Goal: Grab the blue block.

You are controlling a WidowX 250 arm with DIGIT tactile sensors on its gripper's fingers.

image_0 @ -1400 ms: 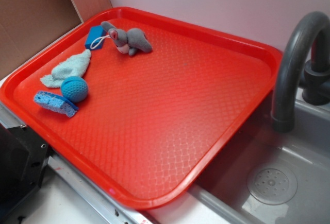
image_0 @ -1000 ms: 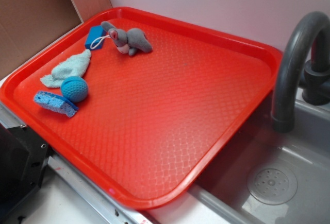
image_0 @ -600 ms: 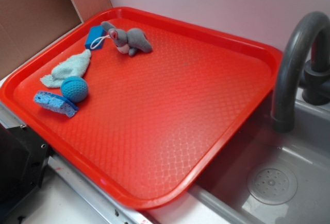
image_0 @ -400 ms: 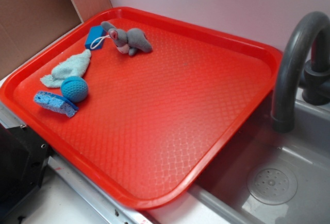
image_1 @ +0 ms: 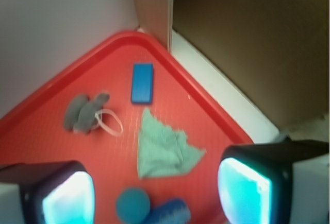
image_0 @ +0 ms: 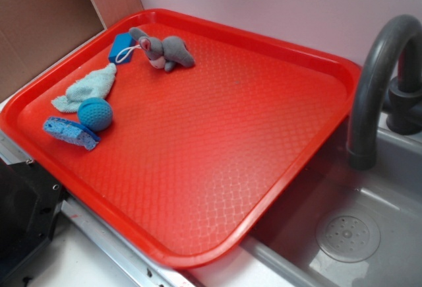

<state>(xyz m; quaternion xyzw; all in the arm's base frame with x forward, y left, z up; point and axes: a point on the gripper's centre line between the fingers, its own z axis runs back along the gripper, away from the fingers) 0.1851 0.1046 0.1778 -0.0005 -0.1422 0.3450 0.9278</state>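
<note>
Approach step: gripper (image_1: 154, 193) spread wide, empty, high above the tray corner. Small smooth bright-blue rectangular block (image_1: 142, 83) lies flat near the corner of the red plastic tray (image_1: 46, 147), just beside the grey plush mouse (image_1: 82, 112). Next, I judge: centre over block, descend, close. Exterior view hides only the block's right edge behind the mouse (wrist view shows it whole).

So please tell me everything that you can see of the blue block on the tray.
The blue block is a small, smooth, bright-blue rectangular slab, solid-looking, perhaps plastic. It lies flat in the far corner of the red tray, beside the grey plush mouse, whose white string loop reaches toward it. Nothing grips it; the open gripper hangs well above.
</note>
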